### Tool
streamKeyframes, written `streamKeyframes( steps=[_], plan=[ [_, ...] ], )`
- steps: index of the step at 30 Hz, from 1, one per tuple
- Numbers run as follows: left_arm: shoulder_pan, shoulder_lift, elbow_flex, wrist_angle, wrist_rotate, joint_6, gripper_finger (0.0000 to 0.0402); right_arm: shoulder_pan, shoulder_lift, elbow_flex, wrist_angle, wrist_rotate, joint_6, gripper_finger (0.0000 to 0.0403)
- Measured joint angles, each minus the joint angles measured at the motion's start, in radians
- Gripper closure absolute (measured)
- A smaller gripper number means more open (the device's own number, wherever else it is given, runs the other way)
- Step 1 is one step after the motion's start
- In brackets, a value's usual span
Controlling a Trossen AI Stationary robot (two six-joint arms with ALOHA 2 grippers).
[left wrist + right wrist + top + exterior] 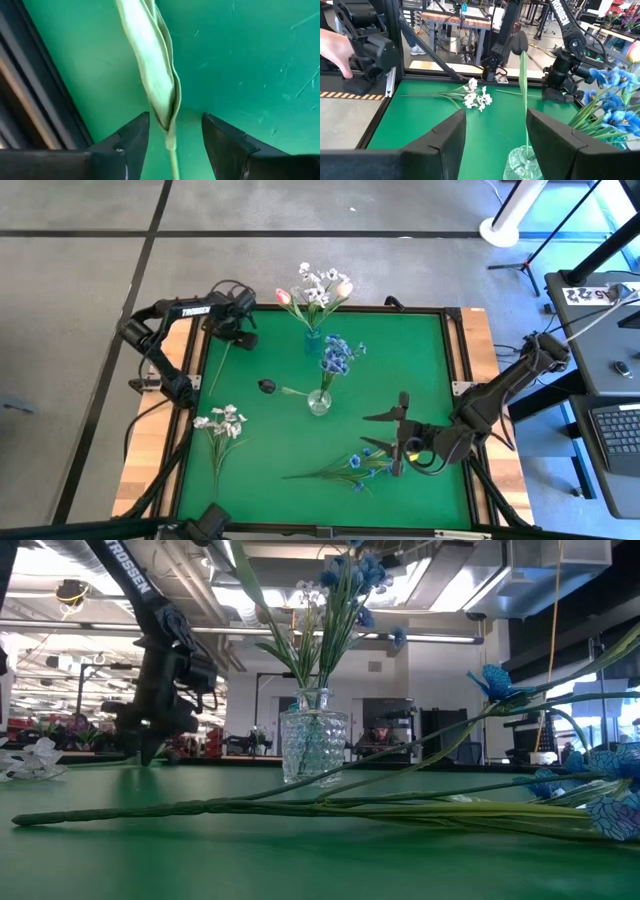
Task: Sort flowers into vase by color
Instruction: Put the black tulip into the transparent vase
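Landmark: clear glass vase [319, 402] near the middle of the green mat [270, 450].

Blue flowers in vase [338, 356] stand upright, stems rising and leaning slightly toward the far right; low view shows them [352, 570] above the vase [313, 745].

Second vase [314, 340], bluish, just beyond the clear one toward the far edge, holds pink tulips and white blossoms [316, 288], upright and fanned out.

Loose blue spray [345, 468] lies flat on the mat, near-right of the clear vase. Long axis runs roughly left-right, blossoms at the right end, bare stem end pointing left.

Loose white spray [222, 425] lies flat, left of the clear vase. Long axis runs far-to-near, blossoms at the far end, stem pointing toward the near edge.

Thin green stem [219, 366] lies far-left of the clear vase, under the left gripper, axis far-to-near with a slight slant.

Left gripper [236, 333] sits far-left of the clear vase, low over the mat. Fingers are parted, and the leafy stem [159, 75] runs lengthwise between them, not pinched.

Right gripper [388, 432] is right of the clear vase, next to the blue spray's blossoms. Fingers are wide apart, holding nothing.

Dark tulip stands in the clear vase, leaning left, its head held above the mat.
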Motion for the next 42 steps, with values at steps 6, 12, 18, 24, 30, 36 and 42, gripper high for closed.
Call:
streamKeyframes(
  steps=[6,12,18,24,30,36,42],
  plan=[
    [-0.008,0.000,0.000,-0.002,0.093,-0.070,0.0287,0.000,0.010,0.000,0.005,0.000,0.005,0.0198],
    [-0.028,-0.002,0.000,-0.003,0.027,-0.058,0.0387,0.000,0.010,0.000,0.011,0.000,0.008,0.0198],
    [-0.047,-0.097,0.027,-0.051,-0.024,-0.027,0.0397,0.000,0.010,0.000,0.010,0.001,0.008,0.0198],
    [-0.069,-0.355,0.137,-0.164,-0.010,-0.029,0.0399,0.000,0.009,0.000,0.010,0.010,0.007,0.0198],
    [-0.127,-0.681,0.253,-0.136,0.159,-0.085,0.0401,0.000,0.009,0.000,0.019,0.011,0.007,0.0198],
    [-0.276,-0.946,0.270,0.131,0.414,-0.155,0.0401,0.000,0.009,0.000,0.022,0.049,0.005,0.0198],
    [-0.417,-1.091,0.271,0.294,0.438,-0.211,0.0401,0.000,0.009,0.000,0.022,0.063,0.005,0.0198]
  ],
)
